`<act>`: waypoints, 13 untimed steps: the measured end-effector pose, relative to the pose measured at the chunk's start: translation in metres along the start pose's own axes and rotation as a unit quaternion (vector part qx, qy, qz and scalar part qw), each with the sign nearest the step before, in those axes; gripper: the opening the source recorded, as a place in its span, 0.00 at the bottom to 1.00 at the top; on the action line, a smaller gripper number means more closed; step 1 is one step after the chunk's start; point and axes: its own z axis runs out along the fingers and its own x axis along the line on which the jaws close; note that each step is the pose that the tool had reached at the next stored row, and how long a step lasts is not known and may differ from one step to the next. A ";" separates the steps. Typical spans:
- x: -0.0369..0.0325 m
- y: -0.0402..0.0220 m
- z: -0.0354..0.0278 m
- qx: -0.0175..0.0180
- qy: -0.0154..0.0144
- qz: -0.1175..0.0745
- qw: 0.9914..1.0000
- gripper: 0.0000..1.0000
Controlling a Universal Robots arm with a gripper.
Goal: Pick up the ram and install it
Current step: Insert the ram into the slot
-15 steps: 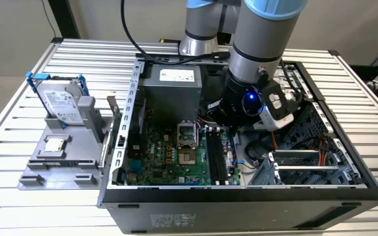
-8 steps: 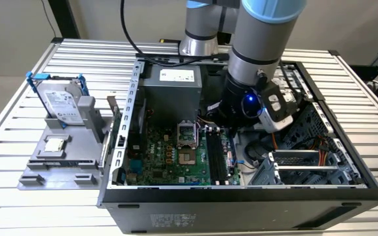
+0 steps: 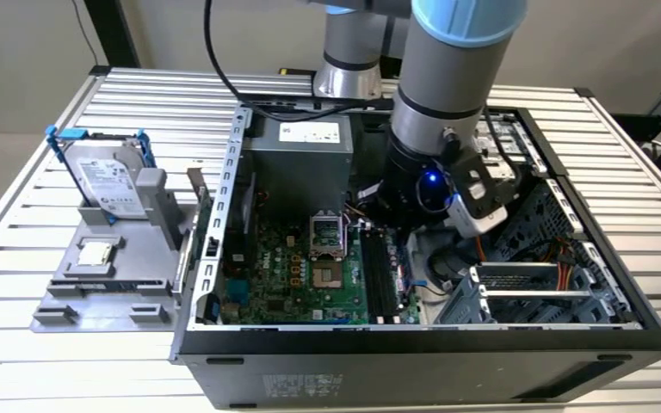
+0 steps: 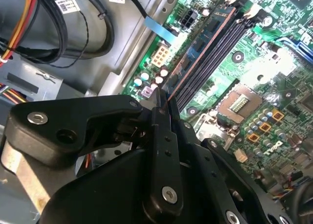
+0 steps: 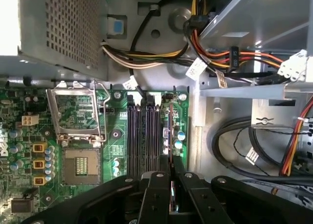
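Observation:
The ram (image 4: 200,45) is a thin green board seen edge-on, gripped between my black fingers (image 4: 159,136). My gripper (image 4: 164,104) is shut on it inside the open computer case (image 3: 227,215). In the first wrist view the ram (image 5: 170,131) stands upright and parallel to the two long black slots (image 5: 142,136), on the side nearer the case wall. My gripper (image 5: 172,172) is low over the motherboard (image 5: 115,136). I cannot tell whether the stick's lower edge sits in a slot. In the exterior view the arm's wrist (image 3: 429,185) hangs over the slots (image 3: 379,280).
A CPU socket (image 5: 80,163) with its raised metal frame (image 5: 76,109) lies beside the slots. Bundled cables (image 5: 234,57) and a drive cage (image 3: 520,284) crowd the case's other side. A hard drive with blue bracket (image 3: 107,176) stands on a grey fixture (image 3: 101,284) at the exterior view's left.

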 end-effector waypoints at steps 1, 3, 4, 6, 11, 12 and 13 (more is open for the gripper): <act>0.0006 -0.0009 0.0004 0.000 0.000 0.000 1.000 0.00; 0.0009 -0.0019 0.0015 0.000 -0.001 -0.001 1.000 0.00; 0.0012 -0.0022 0.0025 0.000 -0.001 -0.002 1.000 0.00; 0.0016 -0.0023 0.0052 0.000 -0.001 -0.002 1.000 0.00; 0.0026 -0.0026 0.0094 0.001 -0.004 -0.003 1.000 0.00; 0.0029 -0.0027 0.0102 0.001 -0.005 -0.004 1.000 0.00; 0.0034 -0.0028 0.0108 0.001 -0.005 -0.004 1.000 0.00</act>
